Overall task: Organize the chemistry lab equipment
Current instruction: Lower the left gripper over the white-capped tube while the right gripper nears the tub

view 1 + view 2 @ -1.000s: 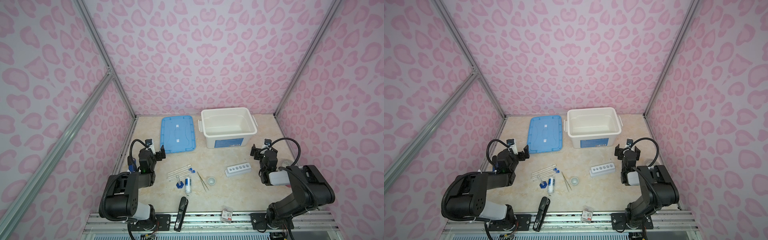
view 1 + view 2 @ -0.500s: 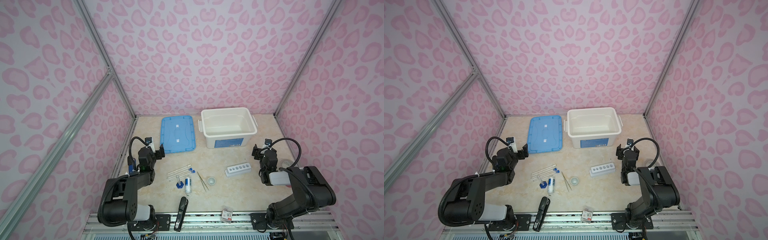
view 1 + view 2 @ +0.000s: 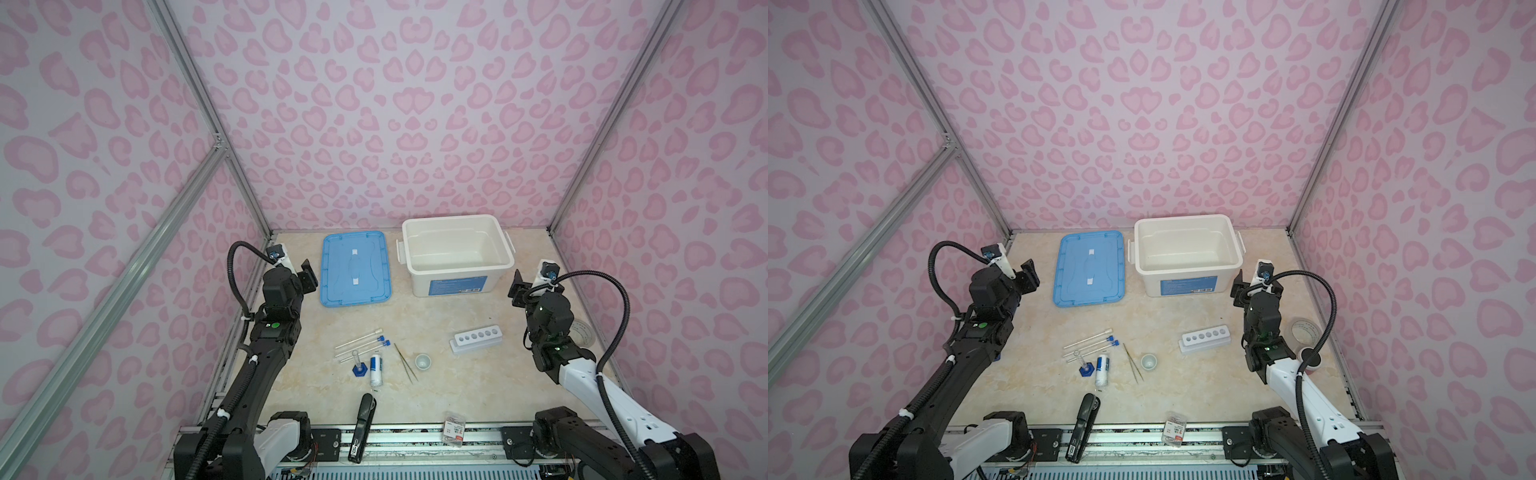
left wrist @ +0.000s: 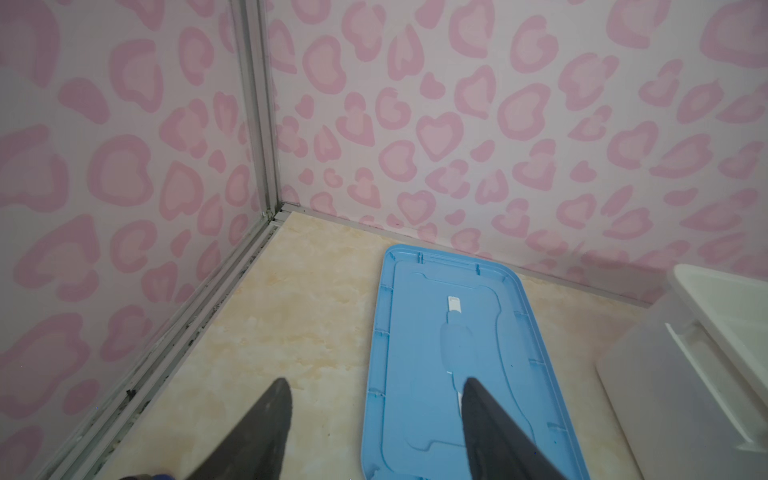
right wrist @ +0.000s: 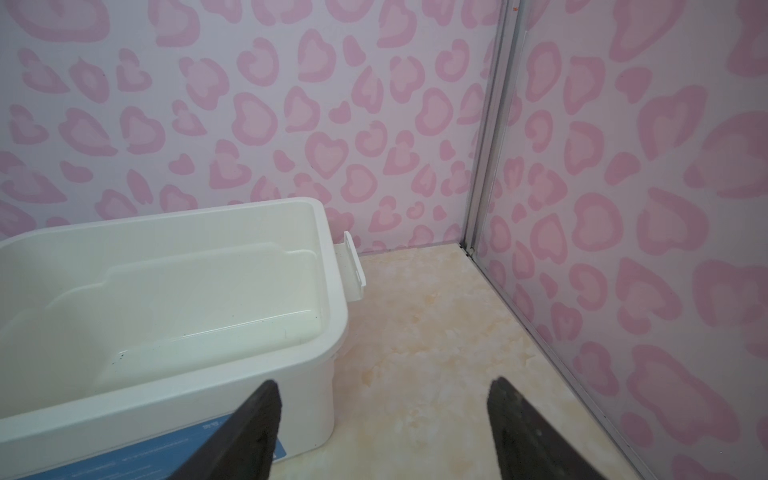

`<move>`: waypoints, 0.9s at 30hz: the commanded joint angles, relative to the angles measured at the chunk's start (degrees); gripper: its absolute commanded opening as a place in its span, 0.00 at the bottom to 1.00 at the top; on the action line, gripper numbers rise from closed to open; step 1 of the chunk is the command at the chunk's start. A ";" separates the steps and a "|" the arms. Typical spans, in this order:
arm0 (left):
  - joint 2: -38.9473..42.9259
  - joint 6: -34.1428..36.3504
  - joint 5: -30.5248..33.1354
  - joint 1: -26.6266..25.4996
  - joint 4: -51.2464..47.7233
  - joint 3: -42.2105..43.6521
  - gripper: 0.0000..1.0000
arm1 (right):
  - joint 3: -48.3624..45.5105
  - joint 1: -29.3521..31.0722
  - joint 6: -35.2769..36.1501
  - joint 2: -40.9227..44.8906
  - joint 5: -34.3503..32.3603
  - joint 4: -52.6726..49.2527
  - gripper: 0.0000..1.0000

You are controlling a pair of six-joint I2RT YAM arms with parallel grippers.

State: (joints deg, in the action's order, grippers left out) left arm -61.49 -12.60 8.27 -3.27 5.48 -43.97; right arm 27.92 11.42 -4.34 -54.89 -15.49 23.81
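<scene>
The left gripper (image 4: 374, 382) hangs with its two dark fingers spread and nothing between them, at the edge of the blue lid (image 4: 457, 332), which lies flat on the table (image 4: 299, 324). The right gripper (image 5: 384, 381) is spread and empty too, beside the near corner of the open white bin (image 5: 328, 332).

The lab equipment lies mid-table in both top views, well apart from both grippers. Three clear capped tubes (image 3: 358, 339) lie side by side, one white-capped and two blue-capped. Just in front of them are the blue-based cylinder (image 3: 358, 368) and the white blue-labelled bottle (image 3: 375, 368), which is on its side. The metal tweezers (image 3: 405, 361) lie between the bottle and the tiny white cup (image 3: 422, 361). The six-hole rack (image 3: 476, 338) sits to the cup's right with its holes empty. A black stapler (image 3: 363, 419) lies at the front edge, and a tape roll (image 3: 582, 332) lies by the right arm.
</scene>
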 commanded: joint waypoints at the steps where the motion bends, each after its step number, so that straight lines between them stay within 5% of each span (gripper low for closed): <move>1: -0.42 0.91 -6.22 -2.06 -12.28 -4.59 0.67 | 2.38 0.99 -2.45 1.22 7.81 -10.86 0.79; 6: -5.43 10.80 -13.30 -7.38 -31.44 -15.15 0.67 | 6.44 3.36 -3.22 1.15 12.33 -15.29 0.79; 10: -11.06 17.23 -9.08 -11.63 -43.22 -17.35 0.65 | 7.75 4.82 -3.29 -0.82 17.35 -15.23 0.79; 27: -15.56 29.29 -14.21 -14.93 -44.00 -11.54 0.55 | 9.23 7.21 -3.06 -10.44 24.33 -11.13 0.74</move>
State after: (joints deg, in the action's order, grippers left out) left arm -76.71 12.45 -5.17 -18.17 -37.93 -55.64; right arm 36.86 18.63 -7.53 -64.66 6.92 10.68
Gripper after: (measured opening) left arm 0.550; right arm 0.736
